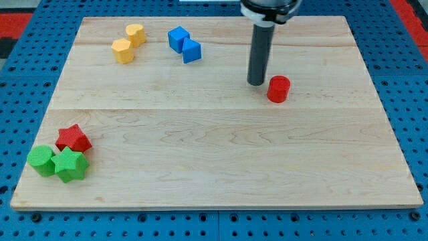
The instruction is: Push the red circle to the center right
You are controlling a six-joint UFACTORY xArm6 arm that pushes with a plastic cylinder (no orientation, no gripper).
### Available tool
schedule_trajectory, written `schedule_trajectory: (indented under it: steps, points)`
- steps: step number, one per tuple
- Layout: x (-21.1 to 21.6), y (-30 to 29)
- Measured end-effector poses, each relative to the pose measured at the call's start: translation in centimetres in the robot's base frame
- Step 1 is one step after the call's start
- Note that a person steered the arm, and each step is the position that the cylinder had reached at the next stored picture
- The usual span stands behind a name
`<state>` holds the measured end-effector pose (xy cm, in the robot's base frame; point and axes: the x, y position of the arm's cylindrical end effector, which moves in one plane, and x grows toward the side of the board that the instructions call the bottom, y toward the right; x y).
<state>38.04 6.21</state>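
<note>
Board inventory, L to R:
- Lower left: green circle [41, 161], green star [71, 165], red star [73, 139], clustered, touching.
- Upper left: two yellow blocks [128, 42], side by side.
- Top, left of ctr: two blue blocks [184, 44], touching.
- Upper ctr-right: rod, my tip [257, 82] down on wooden board [221, 161]; no gripper fitted, nothing held.
- Red circle [278, 89]: just right of tip, slightly lower, approx. touching.
Progress: partial. Circle sits ctr-right-ish but well short of right edge; needs further push rightward, slightly down-frame.
</note>
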Motion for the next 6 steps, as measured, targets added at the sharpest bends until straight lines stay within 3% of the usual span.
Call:
schedule_trajectory:
  steps: [1, 6]
  points:
    - [2.5, 0.0]
    - [1.9, 9.0]
